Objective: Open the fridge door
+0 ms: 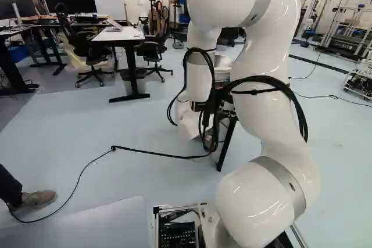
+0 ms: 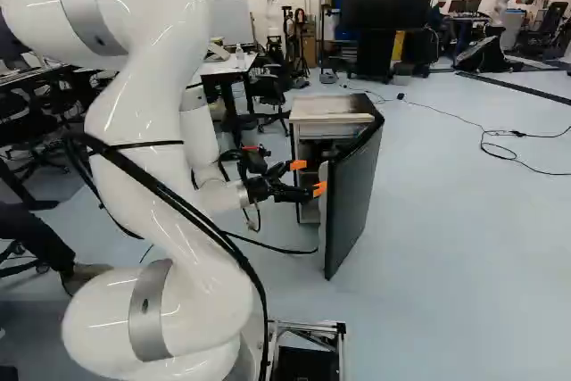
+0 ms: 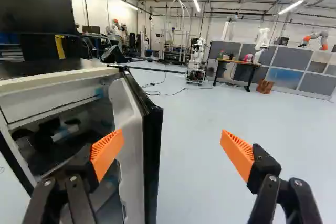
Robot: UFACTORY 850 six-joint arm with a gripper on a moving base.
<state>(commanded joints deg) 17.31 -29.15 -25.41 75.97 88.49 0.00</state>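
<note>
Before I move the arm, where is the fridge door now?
In the right base view, the fridge door stands open at the right of the cabinet, its free edge right by the gripper.

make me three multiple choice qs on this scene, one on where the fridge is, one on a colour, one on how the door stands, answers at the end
1. In the right base view, where is the fridge?
a) left of the arm
b) right of the arm
c) below the arm's lowest joint

2. What colour are the pads of the gripper?
a) orange
b) green
c) blue

3. How does the fridge door stand?
a) fully shut
b) off the fridge, flat on the floor
c) swung open

Answers:
1 b: the arm rises at that view's left, with the fridge to its right.
2 a: both pads show orange in the wrist view.
3 c: the door stands out from the body, and the inside shows in the wrist view.
</note>
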